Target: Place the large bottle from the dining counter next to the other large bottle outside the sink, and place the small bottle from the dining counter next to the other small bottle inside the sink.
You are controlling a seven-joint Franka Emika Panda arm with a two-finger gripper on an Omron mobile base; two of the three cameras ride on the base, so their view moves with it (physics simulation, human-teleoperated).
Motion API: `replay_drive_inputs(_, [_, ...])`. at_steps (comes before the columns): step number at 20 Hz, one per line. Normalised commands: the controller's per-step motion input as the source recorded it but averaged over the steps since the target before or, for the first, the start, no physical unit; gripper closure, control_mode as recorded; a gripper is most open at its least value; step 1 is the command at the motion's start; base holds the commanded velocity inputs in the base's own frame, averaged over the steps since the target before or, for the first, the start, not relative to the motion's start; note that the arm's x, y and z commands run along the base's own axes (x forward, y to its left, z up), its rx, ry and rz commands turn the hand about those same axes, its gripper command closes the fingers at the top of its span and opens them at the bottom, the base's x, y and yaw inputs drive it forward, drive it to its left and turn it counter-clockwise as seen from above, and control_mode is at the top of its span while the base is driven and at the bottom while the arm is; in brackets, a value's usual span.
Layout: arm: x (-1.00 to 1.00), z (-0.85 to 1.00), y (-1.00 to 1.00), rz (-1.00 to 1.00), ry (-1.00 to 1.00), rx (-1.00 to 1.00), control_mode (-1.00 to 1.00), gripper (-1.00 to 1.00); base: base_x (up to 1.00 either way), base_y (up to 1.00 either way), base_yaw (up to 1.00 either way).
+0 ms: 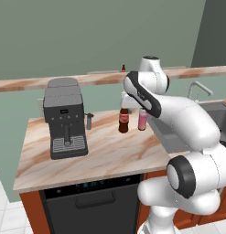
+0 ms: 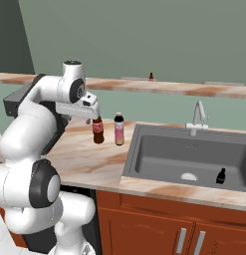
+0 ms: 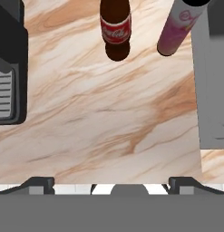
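Cola bottle (image 3: 115,29) stands at nine o'clock of pink bottle (image 3: 177,29); spread gripper (image 3: 111,183) lifting away carelessly could topple either

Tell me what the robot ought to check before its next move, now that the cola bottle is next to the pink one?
1. The large bottle stands upright on the worktop beside the other large bottle, outside the sink: ok.
2. The gripper is open and holds nothing: ok.
3. The fingers are well clear of both tall bottles before the arm swings: cannot tell.
4. The small bottle is upright on the dining counter, waiting to be fetched: ok.
5. The other small bottle stands in the sink with bare floor beside it: ok.
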Motion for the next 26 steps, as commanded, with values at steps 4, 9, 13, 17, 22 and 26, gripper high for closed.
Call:
replay_drive_inputs(4, [0.0, 0.0, 0.0, 0.0, 0.0, 0.0, -1.0, -1.0, 0.0, 0.0, 0.0])
replay_drive_inputs(9, [0.0, 0.0, 0.0, 0.0, 0.0, 0.0, 1.0, -1.0, -0.05, 0.0, 0.0])
replay_drive_inputs(13, [0.0, 0.0, 0.0, 0.0, 0.0, 0.0, 1.0, -1.0, -0.86, 0.0, -0.02])
replay_drive_inputs(17, [0.0, 0.0, 0.0, 0.0, 0.0, 0.0, 1.0, -1.0, -1.0, 0.0, -0.03])
replay_drive_inputs(22, [0.0, 0.0, 0.0, 0.0, 0.0, 0.0, 1.0, -1.0, -1.0, 0.19, 0.0])
replay_drive_inputs(26, [0.0, 0.0, 0.0, 0.0, 0.0, 0.0, 1.0, -1.0, -0.33, 0.95, -0.03])
